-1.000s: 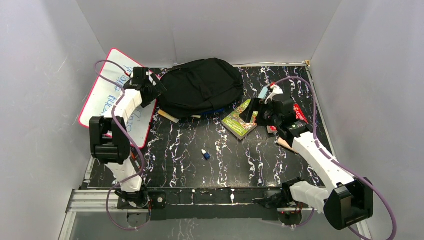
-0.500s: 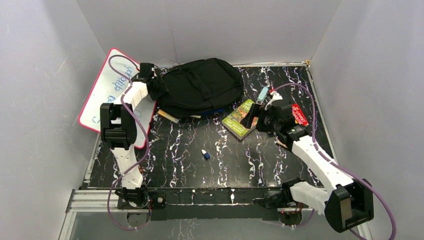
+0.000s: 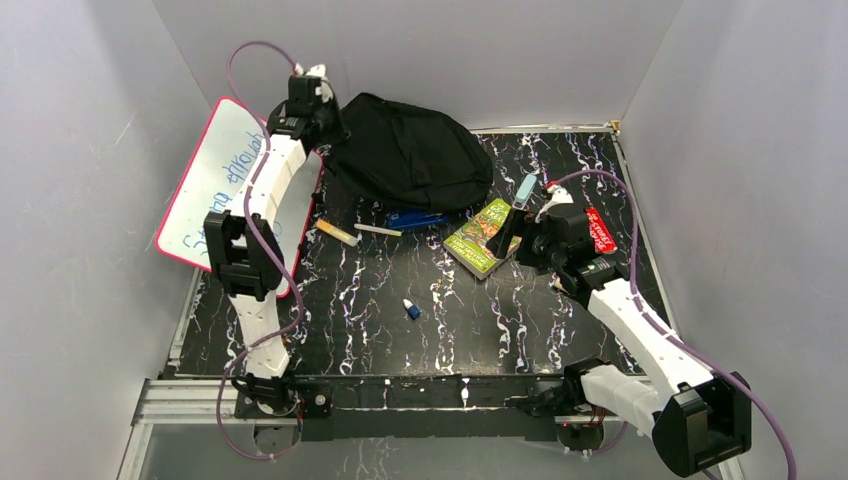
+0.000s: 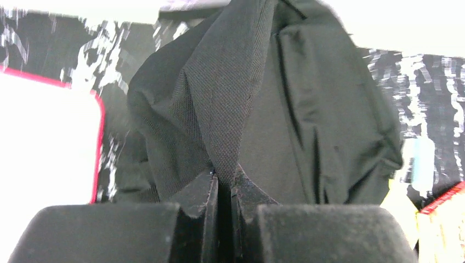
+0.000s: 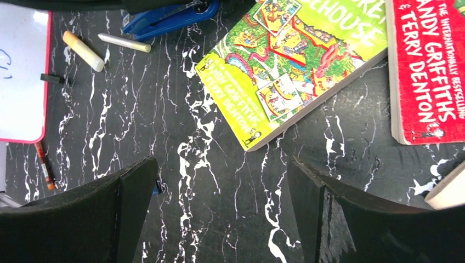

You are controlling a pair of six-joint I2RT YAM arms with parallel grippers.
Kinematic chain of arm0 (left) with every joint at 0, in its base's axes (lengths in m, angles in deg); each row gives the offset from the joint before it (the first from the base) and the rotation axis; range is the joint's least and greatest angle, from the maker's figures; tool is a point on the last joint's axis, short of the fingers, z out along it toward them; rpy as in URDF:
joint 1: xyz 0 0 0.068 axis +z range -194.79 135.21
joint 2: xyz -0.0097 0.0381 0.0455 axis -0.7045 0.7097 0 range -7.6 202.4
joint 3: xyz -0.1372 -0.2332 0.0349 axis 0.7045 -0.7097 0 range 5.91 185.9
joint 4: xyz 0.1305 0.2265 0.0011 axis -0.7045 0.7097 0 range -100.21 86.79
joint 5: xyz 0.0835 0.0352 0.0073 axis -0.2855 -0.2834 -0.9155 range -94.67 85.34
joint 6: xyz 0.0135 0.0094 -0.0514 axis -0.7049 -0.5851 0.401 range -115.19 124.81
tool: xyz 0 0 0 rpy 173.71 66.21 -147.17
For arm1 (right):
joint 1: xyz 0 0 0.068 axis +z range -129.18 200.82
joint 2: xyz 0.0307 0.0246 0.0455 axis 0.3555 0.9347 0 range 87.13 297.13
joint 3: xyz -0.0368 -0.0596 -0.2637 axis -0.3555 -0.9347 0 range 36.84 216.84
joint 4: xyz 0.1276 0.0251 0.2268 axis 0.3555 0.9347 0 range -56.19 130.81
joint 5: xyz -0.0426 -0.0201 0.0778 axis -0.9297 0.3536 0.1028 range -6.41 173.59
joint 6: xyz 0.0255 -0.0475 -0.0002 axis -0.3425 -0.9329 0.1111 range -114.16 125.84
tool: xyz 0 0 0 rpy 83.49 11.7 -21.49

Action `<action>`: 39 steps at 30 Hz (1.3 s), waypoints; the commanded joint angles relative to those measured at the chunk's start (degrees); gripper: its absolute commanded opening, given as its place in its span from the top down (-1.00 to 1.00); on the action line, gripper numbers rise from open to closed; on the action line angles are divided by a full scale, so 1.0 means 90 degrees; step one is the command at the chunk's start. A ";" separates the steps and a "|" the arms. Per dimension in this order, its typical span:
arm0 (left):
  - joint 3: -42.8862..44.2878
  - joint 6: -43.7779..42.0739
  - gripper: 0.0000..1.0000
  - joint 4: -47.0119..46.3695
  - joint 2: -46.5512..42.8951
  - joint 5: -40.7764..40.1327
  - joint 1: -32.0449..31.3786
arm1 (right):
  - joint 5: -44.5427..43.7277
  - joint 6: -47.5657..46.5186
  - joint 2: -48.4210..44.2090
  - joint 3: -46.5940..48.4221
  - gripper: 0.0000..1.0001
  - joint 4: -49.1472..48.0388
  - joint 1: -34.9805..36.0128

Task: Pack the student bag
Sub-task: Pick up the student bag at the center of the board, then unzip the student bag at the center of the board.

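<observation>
Currently: large black soft fabric backpack (image 3: 415, 160), at 12 o'clock on the black marbled tabletop (image 3: 450, 330), 9 o'clock end held up. Left fingers (image 4: 204, 200) pinched tight on 1 backpack fabric fold. Right fingers (image 5: 131, 186) spread wide, holding nothing, above the tabletop; green paperback book (image 5: 285, 66) at their 1 o'clock.

The left arm (image 3: 270, 185) stands tall, its forearm stretched up and forward from a bent elbow. At its wrist, the left gripper (image 4: 225, 179) has both fingers pressed together on a fold of the student bag (image 4: 307, 126). The right arm (image 3: 632, 318) leans forward and low. The right gripper (image 5: 220, 164) points downward, its fingers spread wide, holding nothing.
</observation>
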 commanded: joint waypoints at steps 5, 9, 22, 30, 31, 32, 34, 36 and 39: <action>0.2673 -0.1456 1.00 -0.0418 0.0182 -0.0018 -0.0908 | -0.0354 0.0054 -0.0321 0.0208 -0.92 0.0245 -0.0020; 0.3372 -0.1984 1.00 -0.0755 0.0428 0.0288 -0.1304 | -0.0481 0.0094 -0.0541 0.0201 -0.92 0.0427 -0.0020; 0.4497 -0.3553 1.00 -0.1752 0.0707 -0.0250 -0.3097 | -0.1038 0.0104 -0.1174 0.0149 -0.92 0.0792 -0.0020; 0.4840 -0.3372 1.00 -0.2100 0.0522 -0.0056 -0.3362 | -0.1424 -0.0078 -0.1822 0.0242 -0.93 0.0780 -0.0019; 0.4824 -0.3346 1.00 -0.2196 0.0462 -0.0036 -0.3397 | -0.1461 -0.0088 -0.1885 0.0254 -0.93 0.0797 -0.0019; 0.4784 -0.3318 1.00 -0.2308 0.0389 -0.0026 -0.3427 | -0.1479 -0.0091 -0.1941 0.0262 -0.93 0.0805 -0.0015; 0.4671 -0.3289 1.00 -0.2586 0.0223 -0.0011 -0.3490 | -0.1467 -0.0074 -0.2019 0.0267 -0.93 0.0833 -0.0020; 0.4532 -0.3306 1.00 -0.2859 0.0033 0.0004 -0.3571 | -0.1395 -0.0070 -0.2094 0.0267 -0.93 0.0836 -0.0020; 0.4299 -0.3418 1.00 -0.3028 -0.0350 -0.0041 -0.3723 | -0.1278 -0.0165 -0.2230 0.0277 -0.93 0.0788 -0.0020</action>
